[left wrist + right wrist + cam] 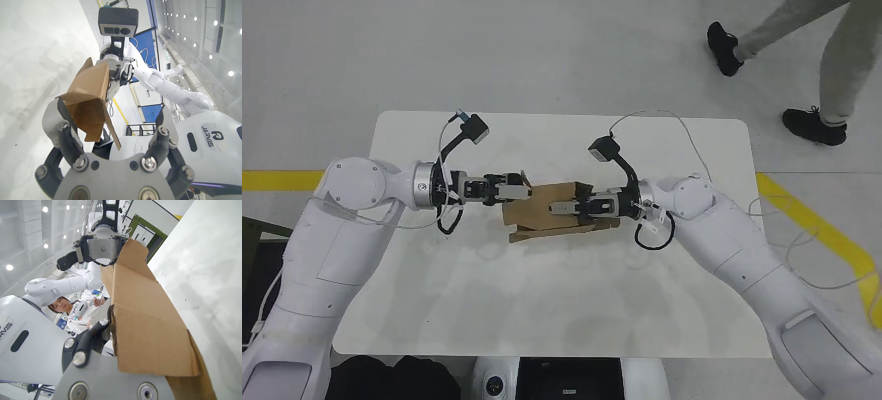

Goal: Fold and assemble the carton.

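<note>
Left hand (110, 117) spread wide at one end of the brown carton (532, 213), one finger (56, 111) touching its open edge. Right hand (560, 208) clamped on the carton wall from the other end. Carton half opened, over the middle of the white bench (642, 290).

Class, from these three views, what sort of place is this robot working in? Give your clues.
Probably a large robotics test hall: a carton held at a white table, yellow floor lines, and rows of ceiling spotlights high overhead.
</note>
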Robot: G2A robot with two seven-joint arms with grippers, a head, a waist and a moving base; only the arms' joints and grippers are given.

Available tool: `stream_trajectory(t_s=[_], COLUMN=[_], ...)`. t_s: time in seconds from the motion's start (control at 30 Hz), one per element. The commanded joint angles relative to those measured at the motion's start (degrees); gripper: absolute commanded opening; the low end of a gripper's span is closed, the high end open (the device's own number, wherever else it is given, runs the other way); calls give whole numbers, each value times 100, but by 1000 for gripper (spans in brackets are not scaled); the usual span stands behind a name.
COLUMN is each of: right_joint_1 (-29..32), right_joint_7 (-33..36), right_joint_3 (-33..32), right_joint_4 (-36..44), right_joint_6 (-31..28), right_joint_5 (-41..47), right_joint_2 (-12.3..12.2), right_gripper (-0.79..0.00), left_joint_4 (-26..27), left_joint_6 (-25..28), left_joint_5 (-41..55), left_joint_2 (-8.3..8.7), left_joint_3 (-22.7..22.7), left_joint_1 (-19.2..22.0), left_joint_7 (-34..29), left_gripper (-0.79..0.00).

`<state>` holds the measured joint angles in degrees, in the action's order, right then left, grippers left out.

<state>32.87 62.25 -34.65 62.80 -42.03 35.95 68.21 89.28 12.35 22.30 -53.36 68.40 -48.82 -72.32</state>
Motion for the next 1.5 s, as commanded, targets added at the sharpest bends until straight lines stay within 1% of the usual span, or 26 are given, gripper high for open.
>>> stream_trajectory(t_s=[0.0, 0.37, 0.47, 0.63, 0.93, 1.2, 1.47], right_joint_1=[16, 26, 24, 29, -19, -33, 33], right_joint_7=[45, 42, -22, -131, -372, -713, -934], right_joint_3=[43, 128, 69, -56, -257, -506, -658], right_joint_4=[57, 32, -63, -180, -397, -585, -518], right_joint_6=[45, 42, -22, -131, -371, -519, -536], right_joint_5=[32, 104, 102, 19, -263, -489, -648], right_joint_2=[16, 82, 72, 41, 53, 82, 118], right_gripper=[-785, -785, -785, -785, -785, -785, -785], left_joint_4=[0, -2, 7, 140, 382, 364, 251], left_joint_6=[7, 14, 58, 98, 68, 6, -11], left_joint_5=[28, 222, -6, -189, -55, 135, 306], left_joint_2=[-1, -11, 4, 25, 22, 14, -28], left_joint_3=[9, -42, -30, 5, -87, -159, -327], left_joint_1=[16, 36, 55, 25, -79, -103, -52], left_joint_7=[10, -112, -121, -104, -184, -269, -274], left_gripper=[0, 0, 0, 0, 0, 0, 0])
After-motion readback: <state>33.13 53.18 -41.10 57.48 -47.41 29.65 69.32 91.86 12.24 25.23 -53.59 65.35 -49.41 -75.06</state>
